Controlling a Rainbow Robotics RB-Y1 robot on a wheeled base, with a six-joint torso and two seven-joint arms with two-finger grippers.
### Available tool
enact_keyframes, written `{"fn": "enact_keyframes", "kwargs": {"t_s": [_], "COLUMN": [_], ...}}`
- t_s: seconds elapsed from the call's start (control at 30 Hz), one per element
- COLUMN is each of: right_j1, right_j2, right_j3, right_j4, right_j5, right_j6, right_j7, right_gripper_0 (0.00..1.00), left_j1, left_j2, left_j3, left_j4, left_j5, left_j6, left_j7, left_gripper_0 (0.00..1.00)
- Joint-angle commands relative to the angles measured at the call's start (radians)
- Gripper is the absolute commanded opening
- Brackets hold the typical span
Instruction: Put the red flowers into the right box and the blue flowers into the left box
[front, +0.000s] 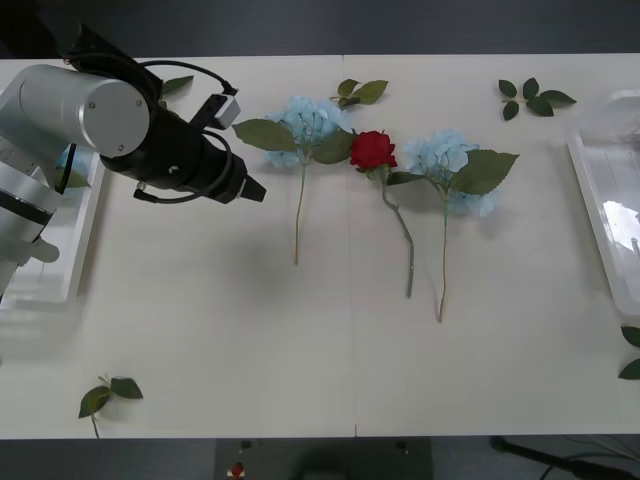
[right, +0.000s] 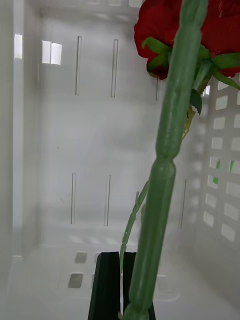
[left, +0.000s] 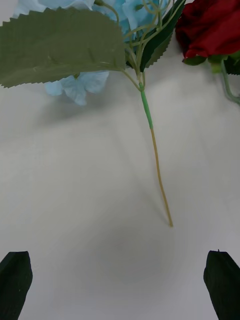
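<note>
Your right gripper (right: 121, 280), black fingers pinched on a red rose's green stem (right: 167, 165), hangs above the white plastic right box (right: 60, 150): release next. Left gripper (left: 120, 280), fingers spread wide and empty, faces the pale-blue hydrangea (front: 305, 125) at upper centre; close on its stem.

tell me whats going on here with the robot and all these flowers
The robot is sorting artificial flowers into white boxes at either side of the table. The right gripper is shut on a red rose stem, holding it above the right box. The left gripper is open above the table, by the stem of a blue flower. On the table lie two blue flowers with one red rose between them.
</note>
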Motion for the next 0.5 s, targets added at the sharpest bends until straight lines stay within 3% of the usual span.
{"fn": "enact_keyframes", "kwargs": {"t_s": [0.03,0.43,0.5], "right_j1": [-0.027,-0.027,-0.027], "right_j2": [0.036,0.039,0.041], "right_j3": [-0.002,0.118,0.118], "right_j4": [-0.008,-0.008,-0.008], "right_j5": [0.081,0.153,0.157], "right_j6": [-0.029,-0.122,-0.131], "right_j7": [0.027,0.02,0.021], "right_gripper_0": [0.0,0.0,0.14], "left_j1": [-0.061,-0.124,-0.141], "left_j2": [-0.033,-0.106,-0.126], "left_j3": [-0.034,-0.173,-0.193], "left_j4": [-0.024,-0.022,-0.008], "left_j5": [-0.07,-0.287,-0.326], "left_j6": [-0.003,0.026,0.041], "left_j7": [0.14,0.38,0.413], "left_gripper_0": [1.0,1.0,1.0]}}
